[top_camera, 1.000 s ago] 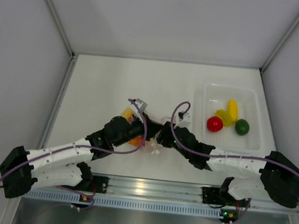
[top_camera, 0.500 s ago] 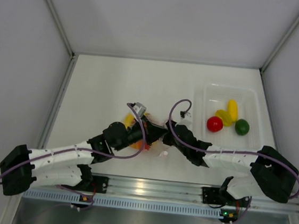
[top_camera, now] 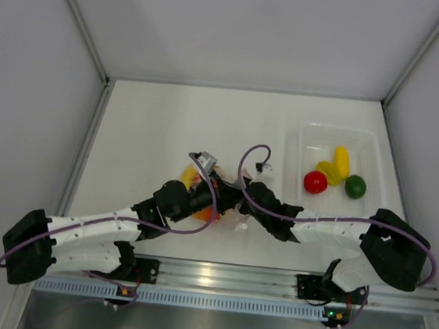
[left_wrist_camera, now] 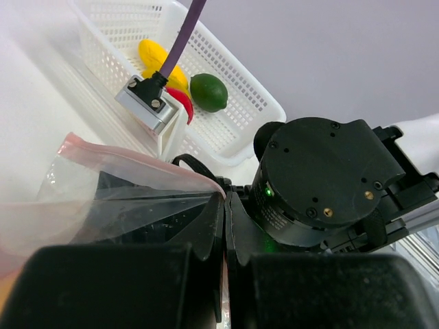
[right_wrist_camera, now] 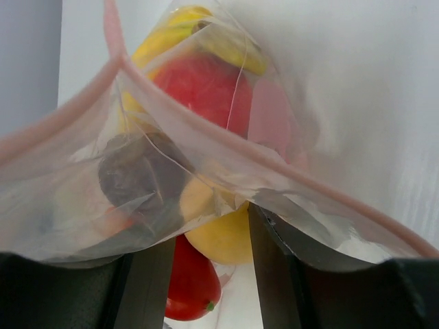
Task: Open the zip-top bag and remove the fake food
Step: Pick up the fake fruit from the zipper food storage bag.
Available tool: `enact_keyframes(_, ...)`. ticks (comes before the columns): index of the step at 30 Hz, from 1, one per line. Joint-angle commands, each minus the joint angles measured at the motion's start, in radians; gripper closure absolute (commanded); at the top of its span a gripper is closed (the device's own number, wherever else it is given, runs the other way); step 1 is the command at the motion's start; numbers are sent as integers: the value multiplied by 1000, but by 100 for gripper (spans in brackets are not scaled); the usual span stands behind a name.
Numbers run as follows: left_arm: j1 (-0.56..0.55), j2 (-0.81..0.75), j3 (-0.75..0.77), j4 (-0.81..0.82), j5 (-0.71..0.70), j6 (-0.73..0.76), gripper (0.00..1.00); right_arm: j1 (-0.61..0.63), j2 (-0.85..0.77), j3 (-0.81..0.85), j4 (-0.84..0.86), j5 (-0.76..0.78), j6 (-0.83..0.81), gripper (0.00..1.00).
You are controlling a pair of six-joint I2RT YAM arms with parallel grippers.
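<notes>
My left gripper (left_wrist_camera: 224, 200) is clamped tight on one edge of the zip-top bag (left_wrist_camera: 130, 195), right by its pink zip strip (right_wrist_camera: 206, 140). My right gripper (right_wrist_camera: 209, 229) is at the bag's mouth with its fingers apart. A yellow piece (right_wrist_camera: 221, 240) sits between them behind the thin plastic, and I cannot tell if they squeeze it. The bag still has food inside: a big red piece (right_wrist_camera: 206, 89), a dark piece (right_wrist_camera: 137, 175) and a banana (right_wrist_camera: 178, 27) at the far end. The bag is between my two arms, near the front middle of the table (top_camera: 153, 126). Off to my right is the clear tray (top_camera: 309, 133), well apart from the bag. It holds yellow bananas (top_camera: 337, 165), a red fruit (top_camera: 315, 182) and a green lime (top_camera: 355, 187).
</notes>
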Motion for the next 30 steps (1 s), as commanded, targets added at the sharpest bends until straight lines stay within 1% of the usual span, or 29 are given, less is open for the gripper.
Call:
enact_keyframes(1,-10,-30,-8,104,9,12,100,40,36,70,-39,46,-37,53)
enact_keyframes(3,-10,-25,-11,104,15,12,100,45,53,71,-29,30,-40,49)
enact_keyframes(4,-10,-24,-13,104,18,12,100,46,65,74,-22,23,-40,43)
enact_keyframes(7,-10,-25,-22,103,18,22,100,55,84,90,-45,17,-53,37)
enact_keyframes(10,-10,-38,-34,103,13,29,100,65,91,102,-74,45,-69,38)
enact_keyframes(12,-10,-50,-43,103,10,31,100,68,94,97,-67,36,-70,41)
enact_keyframes(15,-10,-48,-53,103,9,32,100,66,116,105,-64,8,-73,41)
enact_keyframes(19,-10,-39,-57,101,18,37,100,71,163,155,-107,-16,-101,35)
enact_keyframes(22,-10,-39,-60,103,15,48,100,80,171,157,-111,-18,-112,33)
enact_keyframes(24,-10,-36,-63,103,1,55,100,85,174,153,-101,-44,-130,33)
enact_keyframes(26,-10,-33,-63,101,0,62,100,86,186,171,-114,-81,-153,30)
enact_keyframes(27,-10,-32,-65,103,-5,62,100,88,200,192,-136,-90,-170,27)
enact_keyframes(30,-10,-28,-63,103,-10,66,100,92,226,208,-154,-107,-182,24)
